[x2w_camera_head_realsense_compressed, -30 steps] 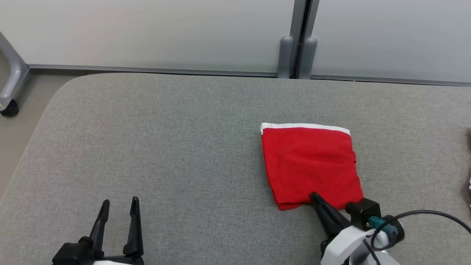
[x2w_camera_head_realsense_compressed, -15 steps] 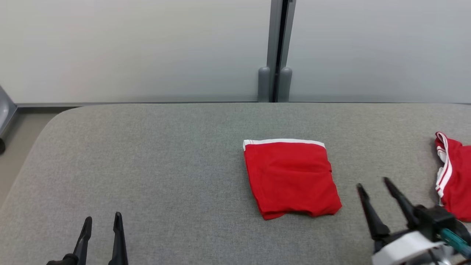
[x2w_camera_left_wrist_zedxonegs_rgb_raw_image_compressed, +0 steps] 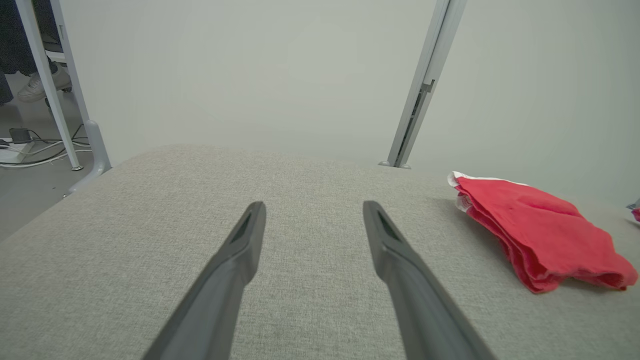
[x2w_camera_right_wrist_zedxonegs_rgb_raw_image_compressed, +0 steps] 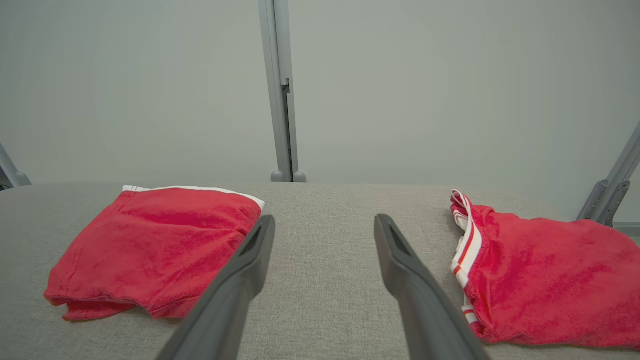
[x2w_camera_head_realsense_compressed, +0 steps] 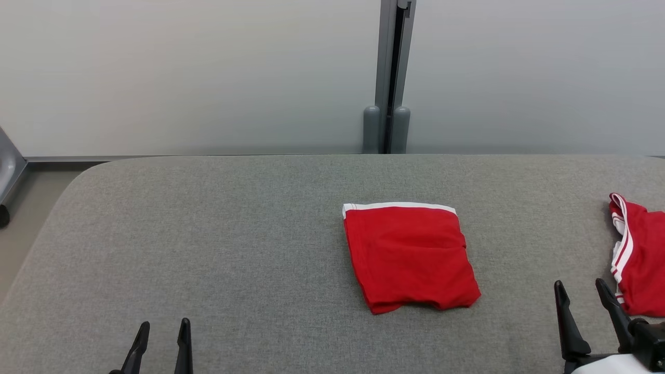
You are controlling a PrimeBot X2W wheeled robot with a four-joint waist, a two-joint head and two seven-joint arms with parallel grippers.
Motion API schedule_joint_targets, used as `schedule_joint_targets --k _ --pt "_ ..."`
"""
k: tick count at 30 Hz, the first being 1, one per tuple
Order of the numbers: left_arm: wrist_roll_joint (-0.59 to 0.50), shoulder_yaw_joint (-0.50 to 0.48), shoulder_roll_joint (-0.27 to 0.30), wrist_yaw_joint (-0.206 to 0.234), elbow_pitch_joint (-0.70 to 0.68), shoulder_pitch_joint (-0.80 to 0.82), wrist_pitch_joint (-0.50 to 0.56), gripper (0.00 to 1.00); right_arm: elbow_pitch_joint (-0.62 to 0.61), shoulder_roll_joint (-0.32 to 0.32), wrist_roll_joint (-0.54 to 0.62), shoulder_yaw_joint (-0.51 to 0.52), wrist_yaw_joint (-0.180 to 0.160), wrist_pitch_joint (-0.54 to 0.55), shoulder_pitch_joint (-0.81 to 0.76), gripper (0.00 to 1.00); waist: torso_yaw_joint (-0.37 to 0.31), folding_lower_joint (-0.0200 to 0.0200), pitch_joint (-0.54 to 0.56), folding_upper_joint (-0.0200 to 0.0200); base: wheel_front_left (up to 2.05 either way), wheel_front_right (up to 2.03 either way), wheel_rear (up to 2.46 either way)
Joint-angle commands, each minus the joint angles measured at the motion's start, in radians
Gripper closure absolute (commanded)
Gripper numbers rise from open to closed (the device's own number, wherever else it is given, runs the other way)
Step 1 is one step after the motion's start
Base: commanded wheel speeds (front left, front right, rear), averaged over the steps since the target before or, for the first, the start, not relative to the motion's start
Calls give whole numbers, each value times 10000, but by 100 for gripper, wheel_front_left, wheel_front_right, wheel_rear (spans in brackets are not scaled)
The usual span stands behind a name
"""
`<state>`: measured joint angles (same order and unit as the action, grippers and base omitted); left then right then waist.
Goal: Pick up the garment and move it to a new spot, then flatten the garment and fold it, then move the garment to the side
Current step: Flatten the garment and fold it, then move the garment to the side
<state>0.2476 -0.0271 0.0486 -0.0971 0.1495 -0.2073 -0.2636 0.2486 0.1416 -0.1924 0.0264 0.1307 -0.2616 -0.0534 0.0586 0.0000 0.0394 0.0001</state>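
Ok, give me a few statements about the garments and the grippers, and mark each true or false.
1. The folded red garment lies on the grey padded surface. True.
2. The right gripper is clamped on the folded red garment. False: it is open, empty and apart from it.
3. A second red garment, with white stripes, lies further to the robot's right. True.
4. The left gripper is shut. False: its fingers stand apart, holding nothing.

A grey padded table (x2w_camera_head_realsense_compressed: 208, 234) carries a folded red garment (x2w_camera_head_realsense_compressed: 410, 254) and, well apart, a crumpled red garment (x2w_camera_head_realsense_compressed: 641, 259).
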Motion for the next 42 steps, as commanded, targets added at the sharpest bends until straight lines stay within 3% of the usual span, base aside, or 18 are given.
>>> schedule_joint_targets --k 1,6,11,14,19,25,34,40,41,42 --pt "-8 18 43 -55 -19 -42 -6 0 16 3 19 20 0 -43 -65 0 -12 0 -24 -1 0 0 0" --pt "-35 -8 41 -138 -63 66 -6 0 38 -108 -139 -119 0 -43 88 0 -51 0 -68 -1 0 0 0" --pt "-81 91 40 -158 -151 205 -6 0 625 -31 -1436 -986 0 39 595 0 39 0 -189 -1 0 0 0" --pt "-107 173 40 -190 -205 334 -6 0 882 320 -2882 -1892 0 1286 1491 0 171 0 -359 -1 0 0 0" --pt "-118 284 40 -241 -183 554 -6 0 1435 537 -4096 -2341 2 3319 2887 0 423 0 -793 -1 0 0 0" --pt "-73 450 39 -246 -116 940 -6 0 2463 823 -4405 -2697 0 4719 4173 0 862 0 -1384 -1 0 0 0" --pt "86 650 39 -248 -42 1245 -6 0 4071 702 -4205 -2378 0 5072 5162 0 1312 0 -1897 -1 0 0 0" --pt "119 662 38 -229 -63 1416 -5 0 4647 423 -4674 -2616 0 5599 5445 0 1369 0 -2099 -1 0 0 0" --pt "133 669 38 -218 -86 1421 -5 0 4623 394 -4790 -2693 0 5657 5488 23 1336 0 -2136 -1 0 0 0" --pt "141 674 39 -212 -106 1426 -5 0 4555 400 -4867 -2754 0 5611 5549 72 1288 0 -2169 -1 0 0 0"
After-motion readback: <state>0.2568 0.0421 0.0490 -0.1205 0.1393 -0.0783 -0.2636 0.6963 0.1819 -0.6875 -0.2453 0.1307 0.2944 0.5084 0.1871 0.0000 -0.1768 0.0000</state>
